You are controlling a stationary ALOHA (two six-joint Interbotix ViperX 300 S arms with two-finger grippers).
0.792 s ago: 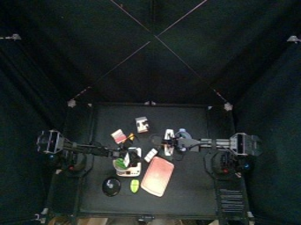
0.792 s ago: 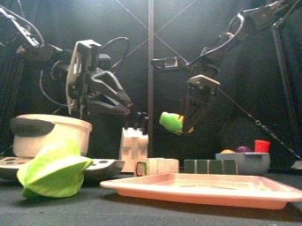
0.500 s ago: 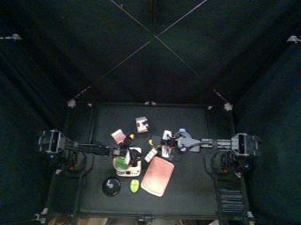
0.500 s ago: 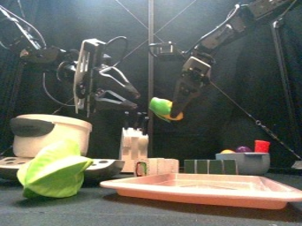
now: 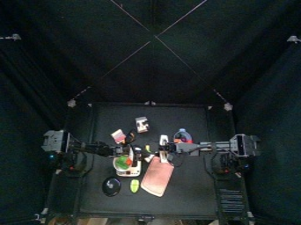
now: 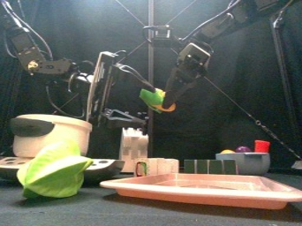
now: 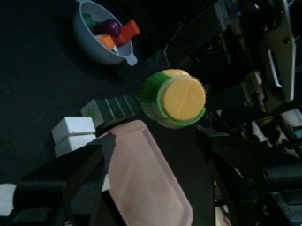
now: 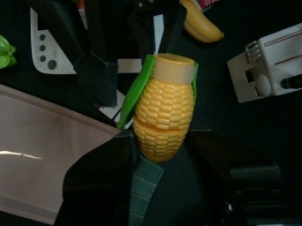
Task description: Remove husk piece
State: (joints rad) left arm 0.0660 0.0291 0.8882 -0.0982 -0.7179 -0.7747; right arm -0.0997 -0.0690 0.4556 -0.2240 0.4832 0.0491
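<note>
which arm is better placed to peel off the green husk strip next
Left. The right gripper is shut on the yellow corn cob, holding it up; the left gripper is open, facing the cob's end, free to pinch the green husk strip.

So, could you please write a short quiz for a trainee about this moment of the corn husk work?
1. True or false: the right pincer holds the corn cob up in the air, above the table.
2. Which is it? The left pincer is: A) shut on the corn cob, B) open and holding nothing, C) shut on the pink tray.
3. Fill in: in the right wrist view, a strip of green ____ still hangs along one side of the cob.

Key: 1 true; 2 B; 3 husk.
</note>
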